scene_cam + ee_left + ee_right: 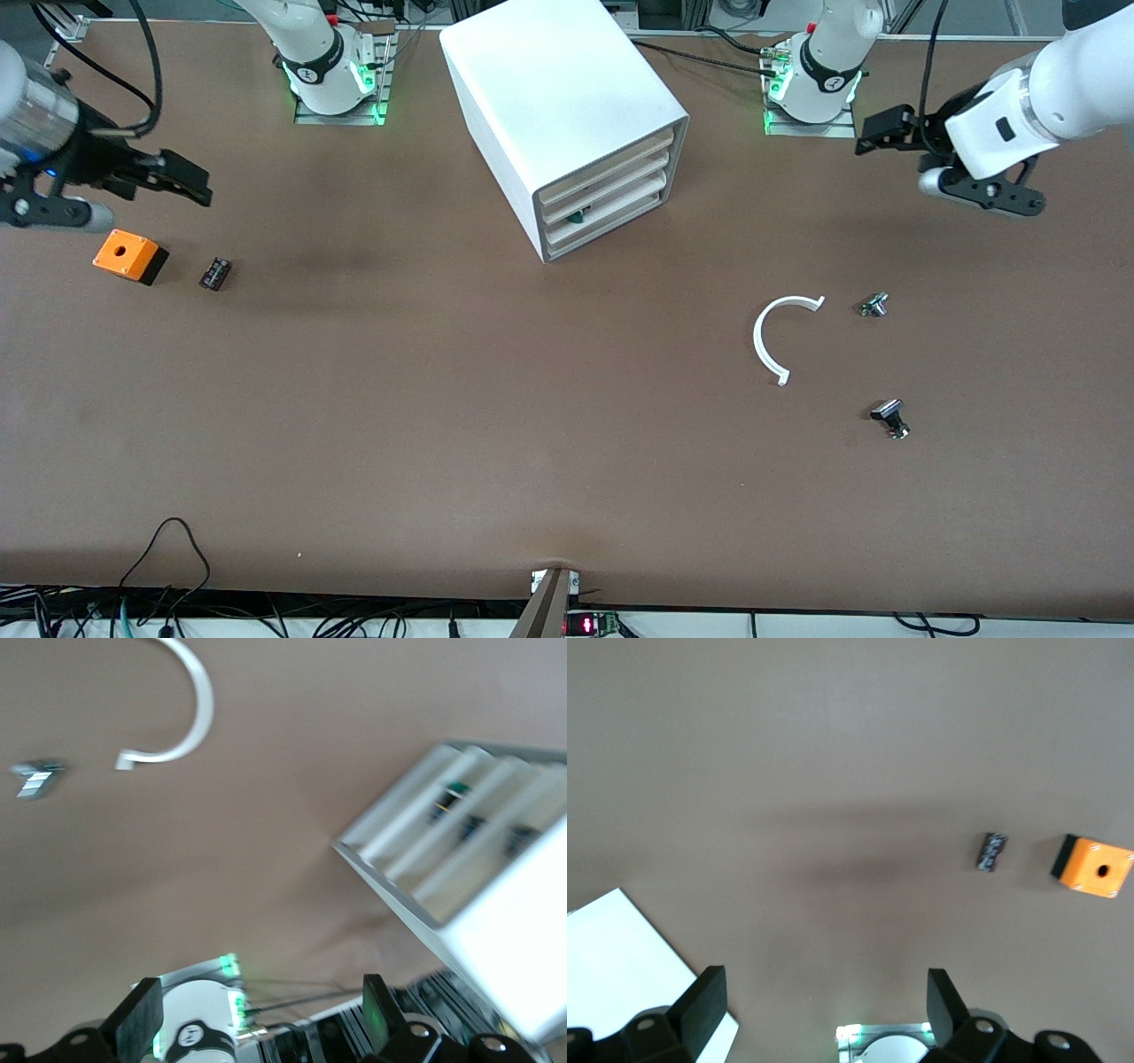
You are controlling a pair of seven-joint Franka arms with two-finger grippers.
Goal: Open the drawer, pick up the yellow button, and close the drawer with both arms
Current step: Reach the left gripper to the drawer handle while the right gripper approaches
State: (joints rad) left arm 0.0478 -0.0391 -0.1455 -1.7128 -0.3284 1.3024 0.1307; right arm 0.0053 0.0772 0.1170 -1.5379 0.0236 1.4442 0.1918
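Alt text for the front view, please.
A white drawer cabinet stands mid-table, drawers shut, with both grippers raised and open: the right gripper above an orange box, the left gripper near its base. A white C-shaped part lies nearer the camera.

Both arms up, hands wide open.
The left gripper (886, 133) hangs over its end of the table, fingers spread. The right gripper (188, 180) hangs over its end, fingers spread too.
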